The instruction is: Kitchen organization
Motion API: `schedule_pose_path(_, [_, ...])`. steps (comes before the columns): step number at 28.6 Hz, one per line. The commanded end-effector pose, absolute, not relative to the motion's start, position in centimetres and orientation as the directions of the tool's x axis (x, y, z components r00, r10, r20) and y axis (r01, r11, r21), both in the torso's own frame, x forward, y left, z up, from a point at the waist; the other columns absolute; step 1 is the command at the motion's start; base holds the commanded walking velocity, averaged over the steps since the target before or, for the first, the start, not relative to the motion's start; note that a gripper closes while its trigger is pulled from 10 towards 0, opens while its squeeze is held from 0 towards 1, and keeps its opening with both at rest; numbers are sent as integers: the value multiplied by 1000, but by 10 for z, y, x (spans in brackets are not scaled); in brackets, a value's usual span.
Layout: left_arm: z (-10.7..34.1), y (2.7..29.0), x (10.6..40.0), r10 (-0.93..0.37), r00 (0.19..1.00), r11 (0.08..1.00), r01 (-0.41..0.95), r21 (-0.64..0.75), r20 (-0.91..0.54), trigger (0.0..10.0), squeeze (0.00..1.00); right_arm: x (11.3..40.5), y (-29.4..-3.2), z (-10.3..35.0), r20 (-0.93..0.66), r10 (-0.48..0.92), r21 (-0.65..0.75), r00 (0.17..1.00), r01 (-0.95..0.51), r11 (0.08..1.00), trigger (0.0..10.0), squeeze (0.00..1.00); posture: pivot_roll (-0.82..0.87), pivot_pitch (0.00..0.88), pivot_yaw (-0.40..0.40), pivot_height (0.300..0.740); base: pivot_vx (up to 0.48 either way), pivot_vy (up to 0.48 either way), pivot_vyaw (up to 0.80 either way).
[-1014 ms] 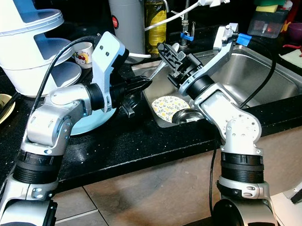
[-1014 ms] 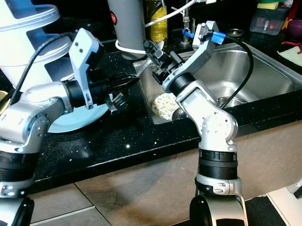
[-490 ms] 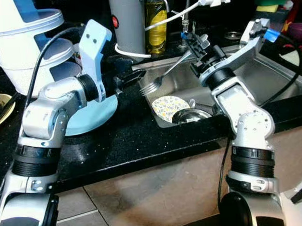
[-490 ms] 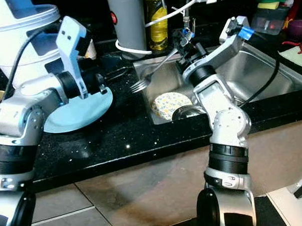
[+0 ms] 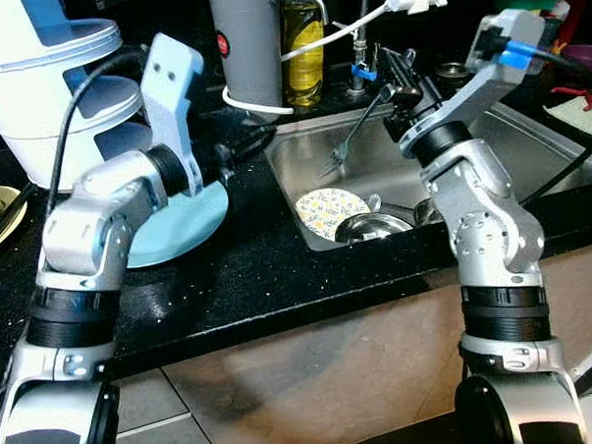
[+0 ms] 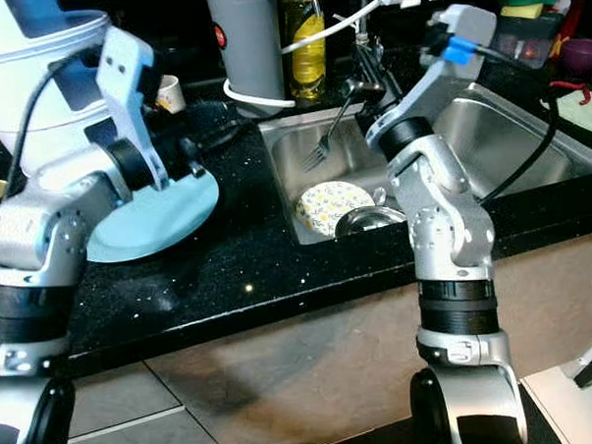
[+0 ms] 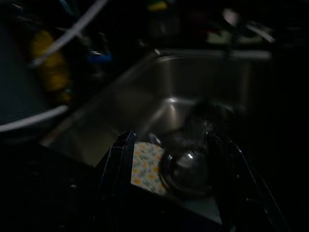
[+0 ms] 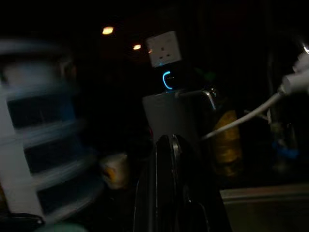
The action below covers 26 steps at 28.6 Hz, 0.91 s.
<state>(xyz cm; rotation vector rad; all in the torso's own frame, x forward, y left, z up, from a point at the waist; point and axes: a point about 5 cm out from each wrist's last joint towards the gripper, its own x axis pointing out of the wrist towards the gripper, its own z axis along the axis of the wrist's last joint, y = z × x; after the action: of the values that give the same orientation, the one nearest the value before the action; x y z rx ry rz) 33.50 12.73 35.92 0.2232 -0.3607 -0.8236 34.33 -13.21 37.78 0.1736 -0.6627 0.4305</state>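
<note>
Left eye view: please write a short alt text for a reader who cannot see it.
The right end effector holds a silver metal fork above the steel kitchen sink, where a round yellow-flowered plate and a steel bowl lie. The left end effector hovers over the black counter near a round light-blue plate.

I see a black, sparkly counter (image 5: 279,272) with a shiny metal sink (image 5: 528,143) set into its right part. Below the counter's front edge is a brown front (image 5: 313,379) and grey cabinet panels (image 5: 167,414). The back is dark.

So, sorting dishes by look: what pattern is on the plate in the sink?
White plate with small yellow-green floral print, clearest in the left eye view.
</note>
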Motion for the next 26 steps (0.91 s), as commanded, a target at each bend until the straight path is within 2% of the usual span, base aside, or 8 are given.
schedule_pose_path(1, [358, 127, 332, -760, 616, 646, 675, 356, 208, 10000, 0, 343, -128, 375, 632, 349, -27, 692, -430, 902, 0, 0, 20, 173, 45, 740, 0, 0, 0])
schedule_pose_path(7, [345, 114, 331, -779, 602, 619, 694, 368, 174, 10000, 0, 352, -138, 355, 629, 320, -70, 708, -358, 931, 0, 0, 24, 178, 43, 740, 0, 0, 0])
schedule_pose_path(16, [332, 93, 349, -766, 620, 629, 669, 396, 169, 10000, 0, 383, -164, 312, 570, 232, -91, 788, -220, 971, 0, 0, 39, 190, 51, 740, 0, 0, 0])
schedule_pose_path(26, [317, 91, 364, -722, 676, 667, 623, 408, 148, 10000, 0, 404, -175, 286, 453, 198, -33, 869, -206, 978, 0, 0, 63, 226, 39, 740, 0, 0, 0])
